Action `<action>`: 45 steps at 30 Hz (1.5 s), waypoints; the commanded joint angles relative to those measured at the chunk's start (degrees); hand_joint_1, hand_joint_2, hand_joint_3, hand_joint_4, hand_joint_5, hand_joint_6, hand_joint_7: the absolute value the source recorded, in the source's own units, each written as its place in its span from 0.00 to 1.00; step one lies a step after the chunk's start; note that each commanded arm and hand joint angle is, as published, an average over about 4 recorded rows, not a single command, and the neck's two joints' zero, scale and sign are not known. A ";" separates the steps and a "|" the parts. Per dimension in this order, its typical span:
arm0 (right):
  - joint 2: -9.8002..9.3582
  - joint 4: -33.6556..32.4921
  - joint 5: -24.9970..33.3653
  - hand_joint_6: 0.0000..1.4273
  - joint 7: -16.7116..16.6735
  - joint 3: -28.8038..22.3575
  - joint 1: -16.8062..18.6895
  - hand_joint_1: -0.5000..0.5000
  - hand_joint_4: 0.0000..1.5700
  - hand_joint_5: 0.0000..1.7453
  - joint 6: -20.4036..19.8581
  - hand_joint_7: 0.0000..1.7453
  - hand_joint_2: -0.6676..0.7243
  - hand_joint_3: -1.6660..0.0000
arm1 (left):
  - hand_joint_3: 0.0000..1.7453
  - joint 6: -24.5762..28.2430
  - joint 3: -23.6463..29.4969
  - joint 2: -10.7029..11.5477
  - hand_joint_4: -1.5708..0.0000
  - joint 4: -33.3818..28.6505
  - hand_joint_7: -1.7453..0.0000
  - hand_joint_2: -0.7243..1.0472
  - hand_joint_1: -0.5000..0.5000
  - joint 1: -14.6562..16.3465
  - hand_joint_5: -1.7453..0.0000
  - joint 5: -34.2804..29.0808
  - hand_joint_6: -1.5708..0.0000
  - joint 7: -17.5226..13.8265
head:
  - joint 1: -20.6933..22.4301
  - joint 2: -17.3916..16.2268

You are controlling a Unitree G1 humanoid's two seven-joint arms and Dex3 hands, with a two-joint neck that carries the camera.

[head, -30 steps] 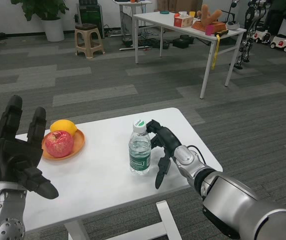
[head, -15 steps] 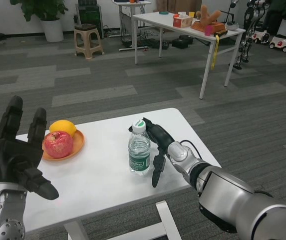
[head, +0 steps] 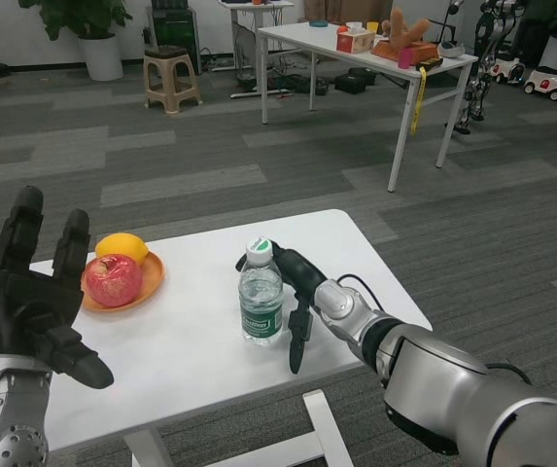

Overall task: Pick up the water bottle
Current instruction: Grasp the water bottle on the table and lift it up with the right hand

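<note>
Head view: the water bottle (head: 261, 295) stands upright on the white worktop (head: 200, 345), roughly in the middle and a bit toward the right side. It's clear with a white cap and a green label around its lower half.

The right robot hand (head: 295, 287) is right up against the bottle's right side. Its upper fingers reach toward the neck just under the cap, and 1 long finger (head: 296, 341) hangs straight down next to the label, tip close to the worktop. Looks like it's touching the bottle near the top, but the fingers aren't wrapped around it, they're spread. The bottle's base sits on the worktop. Can't really tell how firm the contact is, since the far side of the bottle is hidden.

The left robot hand (head: 27, 292) is up over the left edge of the worktop, palm facing the camera, fingers apart and pointing upward, holding nothing. It's well apart from the bottle.

Between them sits an orange plate (head: 152, 276) with a red apple (head: 115, 279) and a yellow fruit (head: 122, 246) behind it, touching each other, left of the bottle.

Further back there's another white table (head: 288, 44) with stuff on it, a stool (head: 173, 76), and a potted plant (head: 88, 29).
</note>
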 commanded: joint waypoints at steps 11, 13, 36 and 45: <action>-0.89 -0.04 0.18 0.49 0.31 -5.30 0.87 0.04 0.59 0.94 0.39 0.88 0.91 1.00 | 0.04 -0.52 0.25 0.09 1.00 -0.43 1.00 0.04 0.00 0.60 1.00 -0.23 1.00 -0.08 | -0.05 -0.63; -1.09 -0.26 0.18 0.51 0.51 -5.94 1.55 0.04 0.61 0.94 0.39 0.86 0.91 1.00 | 0.05 -0.52 0.27 0.09 1.00 -0.45 1.00 0.03 0.00 0.69 1.00 -0.23 1.00 -0.06 | -0.05 -0.63; -2.01 -6.28 0.18 0.00 2.95 -11.38 6.42 0.04 0.09 0.82 0.30 0.88 0.91 1.00 | 0.03 -0.50 0.56 0.16 1.00 -0.56 1.00 0.05 0.00 1.30 1.00 -0.23 1.00 -0.06 | 0.88 -1.79; -1.60 -6.08 0.25 0.00 2.79 -10.86 5.00 0.04 0.01 0.65 0.30 0.70 0.91 1.00 | 0.05 -0.50 0.34 0.18 1.00 -0.45 1.00 0.05 0.00 1.13 1.00 -0.32 1.00 -0.06 | 0.45 -1.99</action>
